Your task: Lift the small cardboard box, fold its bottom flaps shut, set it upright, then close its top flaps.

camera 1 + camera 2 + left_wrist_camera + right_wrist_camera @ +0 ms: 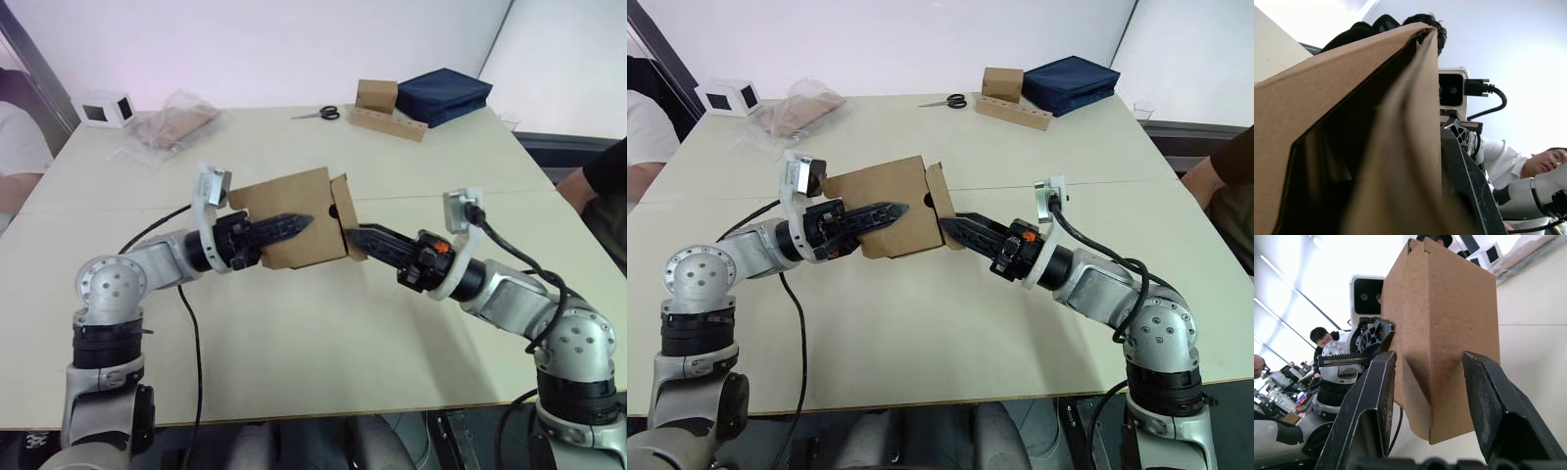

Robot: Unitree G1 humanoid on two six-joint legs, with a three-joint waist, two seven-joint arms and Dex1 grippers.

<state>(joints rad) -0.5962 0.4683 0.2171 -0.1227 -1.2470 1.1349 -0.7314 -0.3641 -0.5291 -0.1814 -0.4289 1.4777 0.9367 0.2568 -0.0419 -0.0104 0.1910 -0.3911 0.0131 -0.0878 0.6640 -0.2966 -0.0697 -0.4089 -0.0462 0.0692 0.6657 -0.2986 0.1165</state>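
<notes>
The left end effector clamped the small cardboard box above the desk; the right end effector stood open, straddling its flap.

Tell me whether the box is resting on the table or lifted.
Lifted: the box hangs above the table, with the left gripper on it.

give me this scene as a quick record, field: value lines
box: small cardboard box held off the table between both arms
left gripper: shut on a box wall
right gripper: fingers open, straddling the box's flap end
flap: ajar, toward the right gripper
far edge: scissors, navy bag, plastic bag, white cube
</notes>
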